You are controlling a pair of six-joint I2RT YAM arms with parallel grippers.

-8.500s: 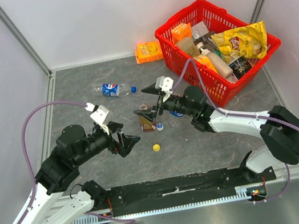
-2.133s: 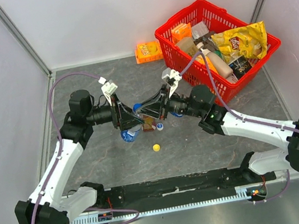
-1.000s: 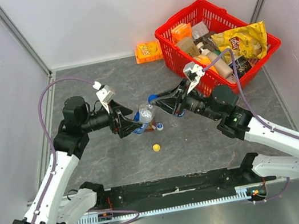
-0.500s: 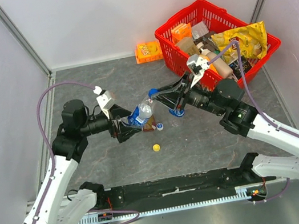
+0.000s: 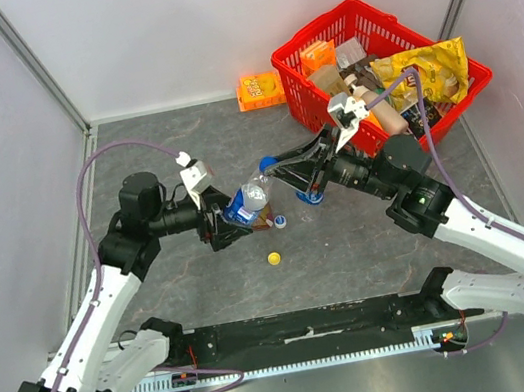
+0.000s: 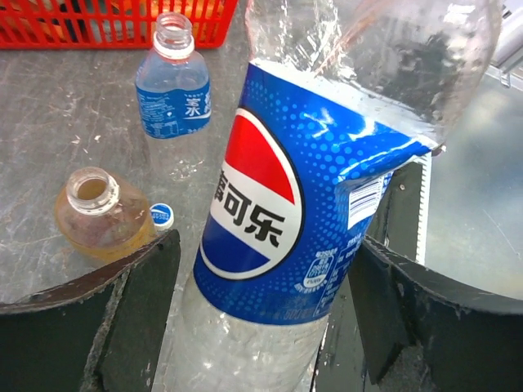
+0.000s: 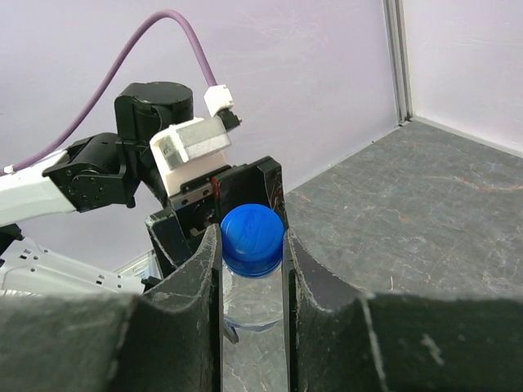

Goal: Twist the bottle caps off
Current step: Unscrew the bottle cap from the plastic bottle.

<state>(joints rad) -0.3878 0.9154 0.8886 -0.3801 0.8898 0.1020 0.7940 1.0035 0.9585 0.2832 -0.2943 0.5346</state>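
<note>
A clear bottle with a blue Pepsi label point(image 5: 243, 202) point(image 6: 270, 212) hangs tilted above the table. My left gripper point(image 5: 221, 221) point(image 6: 265, 243) is closing on its lower body. Its blue cap point(image 5: 265, 163) point(image 7: 252, 235) sits on the neck, and my right gripper point(image 5: 272, 167) point(image 7: 252, 237) is shut on it. An amber bottle point(image 6: 98, 216) point(image 5: 261, 219) and a second clear blue-labelled bottle point(image 6: 173, 82) stand open on the table. A whitish-blue cap point(image 6: 161, 214) point(image 5: 280, 220) and a yellow cap point(image 5: 274, 258) lie loose.
A red basket point(image 5: 296, 56) full of snack packs stands at the back right, close behind my right arm. An orange box point(image 5: 259, 89) lies by the back wall. The black rail point(image 5: 305, 325) of the arm bases runs along the near edge.
My left wrist has rolled and shifted a little around the bottle's lower body. My right gripper has closed on the blue cap and has risen with the bottle's neck.
</note>
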